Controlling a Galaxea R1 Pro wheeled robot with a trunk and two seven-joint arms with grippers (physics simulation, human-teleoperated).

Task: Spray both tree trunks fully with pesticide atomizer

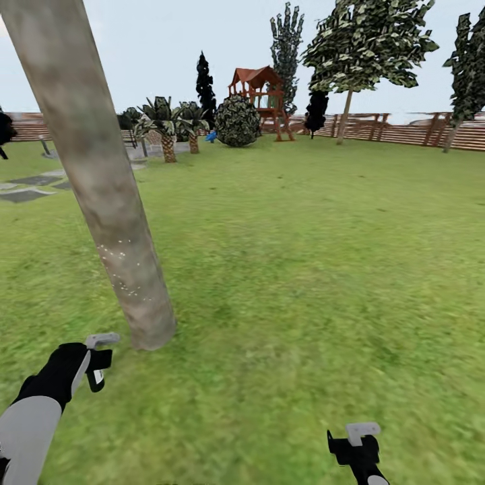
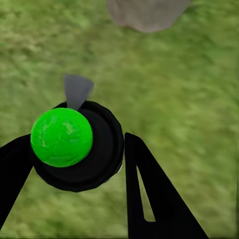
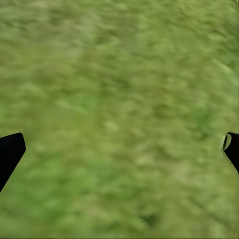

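Progress: early, by my read. The near trunk [image 1: 101, 202] has only a small patch of white specks [image 1: 120, 269] low down (prob. spray); the rest looks bare.
Left to do: most of this trunk, then the far tree [image 1: 367, 47] by the fence [image 1: 404, 131], whose trunk [image 1: 345, 114] I can't judge at this distance.
Atomizer: I take the round black thing [image 2: 74, 147] w/ a green ball [image 2: 61, 137] on top to be it. It sits betw. the left tool's fingers, near the trunk base [image 2: 147, 15].
Left tool [image 1: 100, 357]: narrow, closed on that black thing, low beside the trunk foot, not touching it.
Right tool [image 1: 357, 441]: wide apart, nothing in it, over bare grass.
Trunk: thick smooth column, leaning, mottled grey-tan w/ greenish patches, no branches low.
Lawn [image 1: 303, 269]: flat blotchy green, blurred in the wrist views.
Fence: brown horizontal wood slats.
Fingers: plain black, tapering.
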